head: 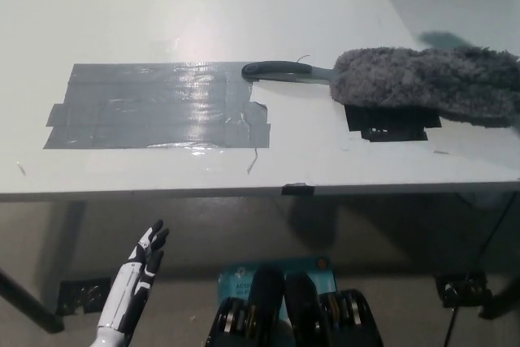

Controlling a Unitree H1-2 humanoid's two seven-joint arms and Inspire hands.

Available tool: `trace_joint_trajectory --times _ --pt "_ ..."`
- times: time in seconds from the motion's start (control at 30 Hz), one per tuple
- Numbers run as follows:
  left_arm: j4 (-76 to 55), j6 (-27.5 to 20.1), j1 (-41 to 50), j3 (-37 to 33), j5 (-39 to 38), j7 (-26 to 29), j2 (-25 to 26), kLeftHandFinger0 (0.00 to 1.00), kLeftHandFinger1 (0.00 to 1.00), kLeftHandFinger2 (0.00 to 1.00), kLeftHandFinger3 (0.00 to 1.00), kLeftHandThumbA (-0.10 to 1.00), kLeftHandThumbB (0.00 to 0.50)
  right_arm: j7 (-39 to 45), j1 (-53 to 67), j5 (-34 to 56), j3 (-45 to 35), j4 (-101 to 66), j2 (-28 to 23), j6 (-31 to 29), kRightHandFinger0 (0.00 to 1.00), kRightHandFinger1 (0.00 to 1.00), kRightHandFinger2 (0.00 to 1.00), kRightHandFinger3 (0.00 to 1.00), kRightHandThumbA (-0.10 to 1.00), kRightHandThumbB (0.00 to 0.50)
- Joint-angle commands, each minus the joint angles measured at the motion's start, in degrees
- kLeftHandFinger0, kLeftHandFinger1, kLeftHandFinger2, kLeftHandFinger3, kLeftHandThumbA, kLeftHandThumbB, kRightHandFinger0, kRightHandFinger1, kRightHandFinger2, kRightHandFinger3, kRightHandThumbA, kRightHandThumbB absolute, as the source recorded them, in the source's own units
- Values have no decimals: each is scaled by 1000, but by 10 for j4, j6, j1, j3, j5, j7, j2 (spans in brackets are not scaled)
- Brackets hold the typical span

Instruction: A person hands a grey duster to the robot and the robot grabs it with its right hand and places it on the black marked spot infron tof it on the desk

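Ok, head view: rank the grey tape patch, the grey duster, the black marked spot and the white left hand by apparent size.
1. Grey tape patch
2. Grey duster
3. Black marked spot, partly hidden under the duster, and the left hand, below the desk edge: too close to rank.

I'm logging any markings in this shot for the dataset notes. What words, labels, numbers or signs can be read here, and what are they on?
No text can be read.
Teal label on the floor under the desk: printed lines, too blurred to read.
Grey duster, black marked spot, grey tape patch: no lettering visible.
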Motion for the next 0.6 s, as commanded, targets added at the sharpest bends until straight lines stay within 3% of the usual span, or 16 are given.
trace_joint_trajectory --times 0.0,0.07,0.17,0.3,0.43,0.57 --pt "-8 -8 -16 -2 3 -5 7 1000 1000 1000 1000 1000 157 -9 4 70 -52 -201 -16 84 1000 1000 1000 1000 1000 470" --pt "-12 -2 -16 -3 10 -2 6 1000 1000 1000 1000 1000 166 -10 41 99 -68 -285 -4 109 1000 1000 1000 1000 981 472" --pt "-9 2 -28 -6 9 -5 4 1000 1000 1000 1000 1000 165 -16 116 134 -94 -409 -2 136 1000 1000 1000 1000 937 415" --pt "-11 11 -25 -13 10 -11 0 1000 1000 1000 1000 1000 182 -63 265 174 -123 -542 54 142 1000 1000 1000 1000 878 373" --pt "-4 2 -17 -17 12 -7 -6 1000 1000 1000 1000 1000 162 -96 421 152 -95 -579 126 90 1000 1000 1000 1000 904 334" --pt "0 -8 -9 -17 12 -5 -5 1000 1000 1000 1000 1000 152 -114 539 121 -62 -500 188 -1 1000 1000 1000 1000 932 277"
